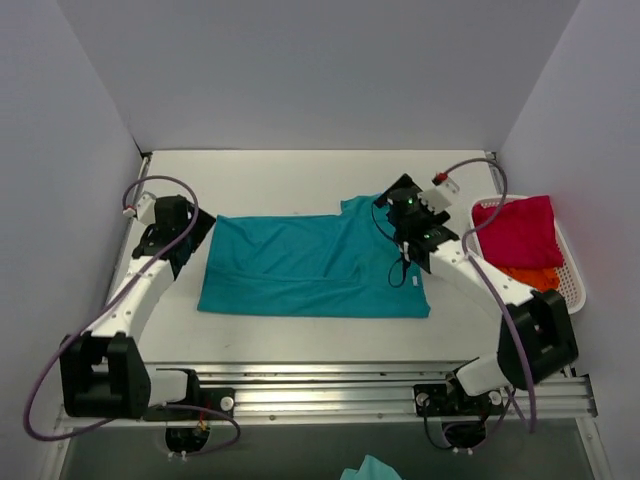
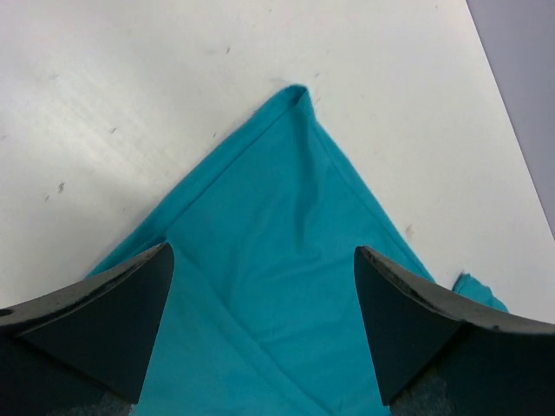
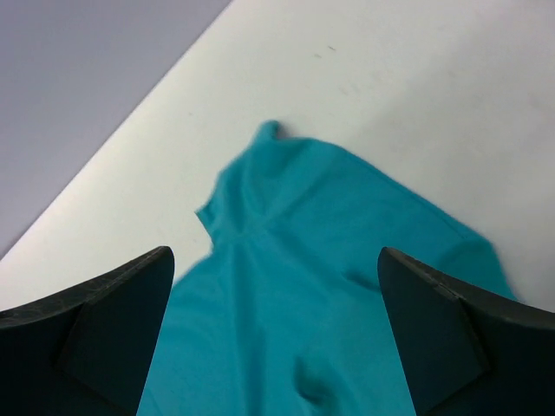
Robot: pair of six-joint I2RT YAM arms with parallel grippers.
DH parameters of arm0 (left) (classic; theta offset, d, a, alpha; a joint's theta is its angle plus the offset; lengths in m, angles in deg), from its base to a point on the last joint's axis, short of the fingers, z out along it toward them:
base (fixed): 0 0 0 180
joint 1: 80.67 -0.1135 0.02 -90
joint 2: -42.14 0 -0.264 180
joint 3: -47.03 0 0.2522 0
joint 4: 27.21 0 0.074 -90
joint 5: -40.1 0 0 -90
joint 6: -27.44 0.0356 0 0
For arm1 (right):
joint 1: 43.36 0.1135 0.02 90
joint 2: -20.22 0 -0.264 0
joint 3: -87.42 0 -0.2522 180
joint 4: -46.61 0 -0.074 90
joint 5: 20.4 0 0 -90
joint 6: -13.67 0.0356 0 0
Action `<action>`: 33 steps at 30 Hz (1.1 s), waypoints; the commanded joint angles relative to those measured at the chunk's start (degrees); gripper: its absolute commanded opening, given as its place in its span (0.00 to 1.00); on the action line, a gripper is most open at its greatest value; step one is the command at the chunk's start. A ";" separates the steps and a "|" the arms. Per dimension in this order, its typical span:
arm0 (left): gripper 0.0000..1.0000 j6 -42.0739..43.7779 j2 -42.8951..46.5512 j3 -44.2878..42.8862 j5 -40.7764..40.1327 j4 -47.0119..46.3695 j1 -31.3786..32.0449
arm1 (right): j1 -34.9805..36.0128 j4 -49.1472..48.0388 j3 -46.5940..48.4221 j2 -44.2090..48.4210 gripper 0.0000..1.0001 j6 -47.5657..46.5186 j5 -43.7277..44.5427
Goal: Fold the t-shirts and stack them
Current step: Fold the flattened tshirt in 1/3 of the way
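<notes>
**Both grippers spread wide over the flat teal t-shirt**

The plain teal short-sleeved cloth t-shirt (image 1: 310,268) lies flat as a wide rectangle on the white table (image 1: 300,180), stretched between the 2 arms. The left gripper (image 1: 183,240) sits at the shirt's left end. In its wrist view its 2 dark fingers (image 2: 104,321) stand wide apart with nothing clamped. A pointed corner of teal cloth runs forward from between them onto bare table. Whether the fingertips touch the cloth cannot be told.

The right gripper (image 1: 412,230) is over the shirt's far right corner, where a sleeve juts toward the back wall. Its jaws are likewise spread wide and empty, with rumpled teal fabric below and ahead of them and the sleeve tip just beyond.

To the right of this gripper, apart from the teal shirt, a white slotted plastic basket (image 1: 574,290) holds the other 2 tees. The crimson-magenta t-shirt (image 1: 518,230) is bunched on top of the orange t-shirt (image 1: 535,277), of which only a strip shows at the near side.
</notes>
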State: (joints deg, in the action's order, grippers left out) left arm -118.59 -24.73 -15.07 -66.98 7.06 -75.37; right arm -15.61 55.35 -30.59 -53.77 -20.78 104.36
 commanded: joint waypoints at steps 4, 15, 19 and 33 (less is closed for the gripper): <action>0.94 7.51 -24.30 -18.43 9.33 -10.59 -7.65 | -9.81 -7.47 25.48 -26.78 1.00 -13.88 -14.10; 0.98 9.36 -48.26 -37.44 16.55 -10.40 -10.40 | -15.97 -3.07 47.75 -51.68 0.99 -19.16 -23.69; 0.98 8.66 -51.78 -37.89 16.82 -11.54 -10.40 | -15.97 -4.21 47.84 -54.75 0.98 -18.90 -25.53; 1.00 8.57 -53.98 -36.48 18.75 -13.39 -10.22 | -12.98 -5.53 49.77 -59.68 0.75 -18.02 -26.33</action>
State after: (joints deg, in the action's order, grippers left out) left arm -110.14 -77.99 -50.48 -50.02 -4.15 -85.64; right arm -29.51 49.21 17.26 -112.00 -38.88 78.66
